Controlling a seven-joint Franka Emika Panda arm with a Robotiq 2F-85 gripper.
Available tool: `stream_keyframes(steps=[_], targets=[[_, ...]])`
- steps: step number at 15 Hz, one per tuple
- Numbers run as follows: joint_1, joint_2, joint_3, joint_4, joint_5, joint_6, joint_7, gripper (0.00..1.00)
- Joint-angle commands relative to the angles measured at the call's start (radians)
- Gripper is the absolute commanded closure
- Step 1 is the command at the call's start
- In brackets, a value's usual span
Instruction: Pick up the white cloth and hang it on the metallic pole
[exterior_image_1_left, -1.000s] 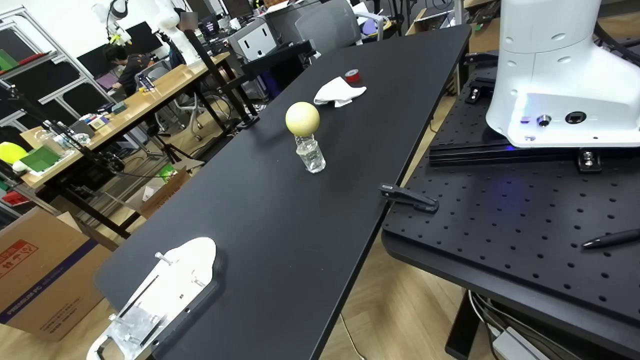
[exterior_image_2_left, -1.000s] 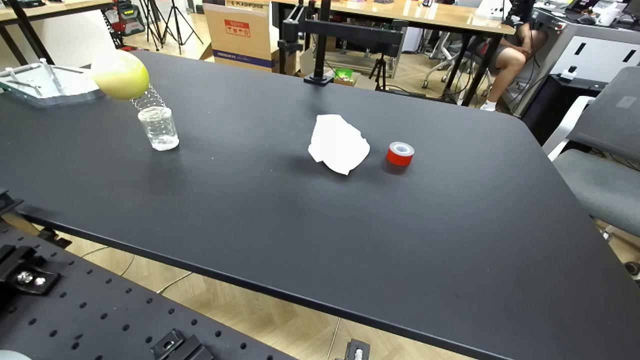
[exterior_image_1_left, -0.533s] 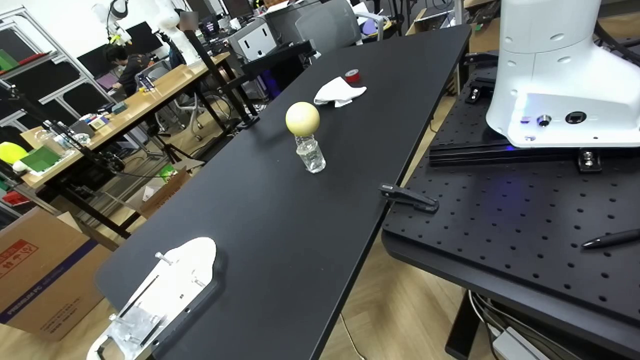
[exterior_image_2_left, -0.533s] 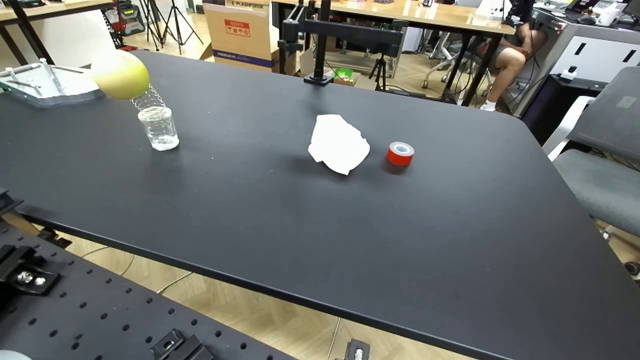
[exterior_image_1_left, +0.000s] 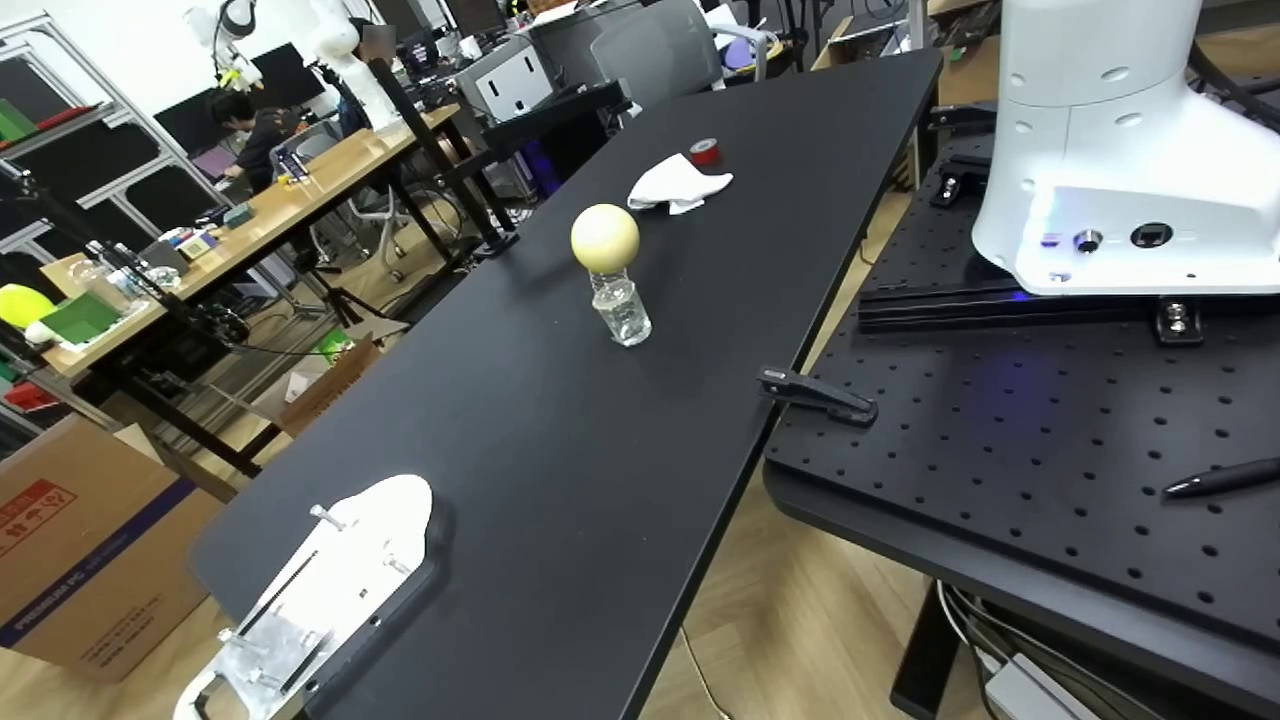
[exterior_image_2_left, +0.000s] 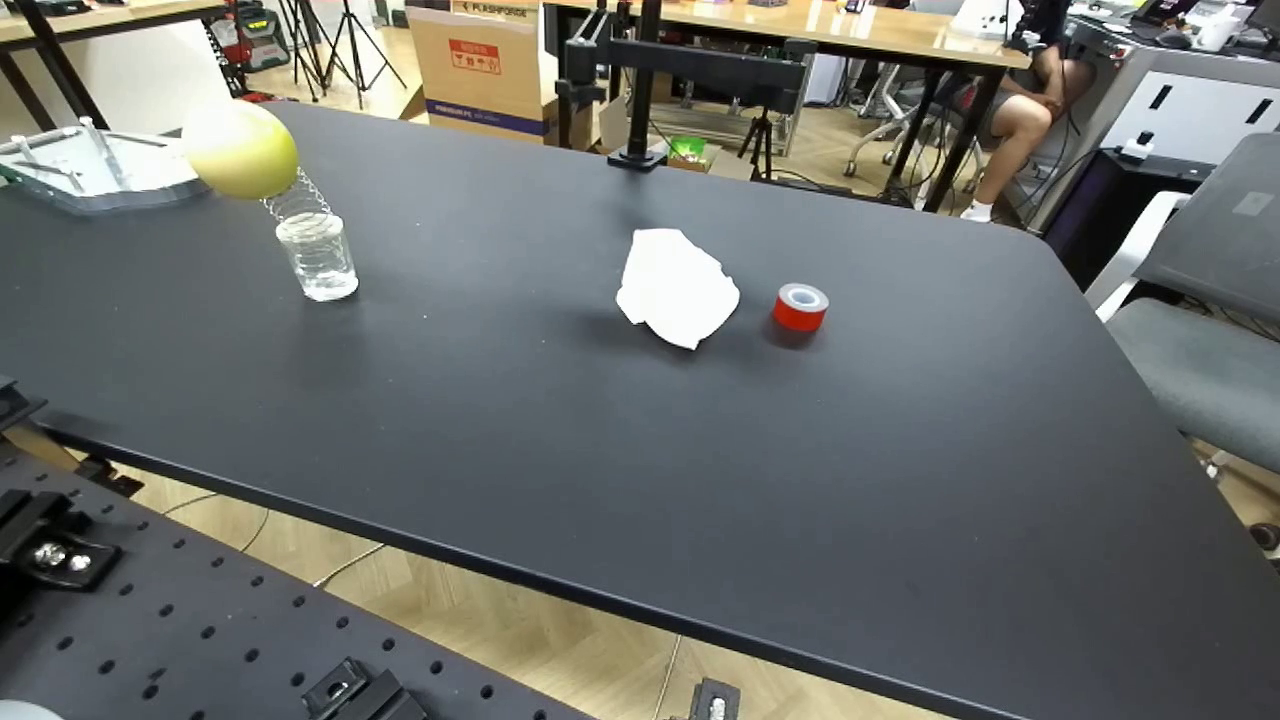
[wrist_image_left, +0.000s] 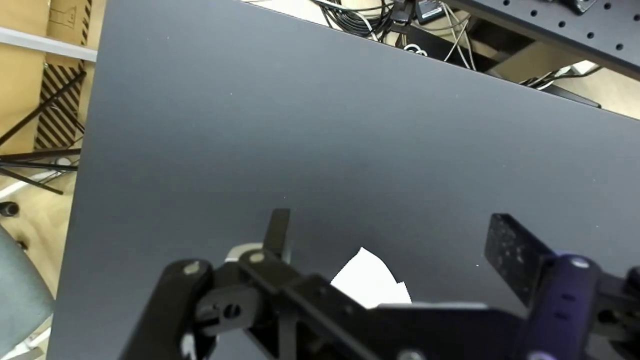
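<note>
One white cloth (exterior_image_2_left: 678, 288) lay crumpled on the black table (exterior_image_2_left: 900, 480), with no clear long axis; a roll of red tape (exterior_image_2_left: 800, 308) sat just beside it, not touching. In the wrist view, the gripper (wrist_image_left: 393, 240) had its fingers (wrist_image_left: 515, 255) spread wide with nothing pinched. The cloth showed between them, a little left of the middle and low in that view, partly hidden behind the gripper's body. The coming move probably turned on that offset: a shift toward the bottom of the wrist view, then down; the height left could not be judged. Well apart from the cloth, a yellow ball (exterior_image_2_left: 240, 150) perched above a clear cup (exterior_image_2_left: 318, 265); beyond it lay a white board (exterior_image_1_left: 350, 570) with short pegs (exterior_image_1_left: 327, 516). A black post (exterior_image_2_left: 640, 125) stood at the table's far edge. Which upright was the metal pole could not be told.
</note>
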Motion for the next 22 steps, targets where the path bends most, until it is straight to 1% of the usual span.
stream_keyframes(steps=[1, 2, 3, 5, 6, 8, 9, 10, 12, 13, 14, 15, 16, 17, 18, 22], targets=[[0.01, -0.002, -0.007, -0.002, -0.004, -0.004, 0.004, 0.0], [0.01, -0.004, -0.006, -0.004, -0.004, -0.004, 0.004, 0.0], [-0.004, -0.001, 0.01, -0.009, -0.049, 0.018, 0.038, 0.0], [-0.013, 0.033, 0.005, 0.009, -0.11, 0.101, 0.035, 0.0], [-0.012, 0.066, -0.01, 0.028, -0.138, 0.174, 0.002, 0.0], [0.003, 0.132, -0.043, 0.069, -0.126, 0.275, -0.062, 0.0], [0.02, 0.161, -0.064, 0.083, -0.088, 0.323, -0.119, 0.0], [0.054, 0.193, -0.095, 0.098, -0.012, 0.371, -0.213, 0.0], [0.103, 0.25, -0.12, 0.122, 0.138, 0.427, -0.375, 0.0], [0.13, 0.281, -0.13, 0.139, 0.219, 0.433, -0.463, 0.0], [0.178, 0.303, -0.159, 0.154, 0.297, 0.429, -0.549, 0.0], [0.201, 0.325, -0.165, 0.175, 0.376, 0.39, -0.631, 0.0], [0.108, 0.27, -0.093, 0.112, 0.293, 0.422, -0.518, 0.0], [0.128, 0.296, -0.096, 0.128, 0.347, 0.418, -0.577, 0.0], [0.137, 0.314, -0.095, 0.14, 0.367, 0.417, -0.598, 0.0], [0.141, 0.329, -0.098, 0.153, 0.37, 0.415, -0.61, 0.0]])
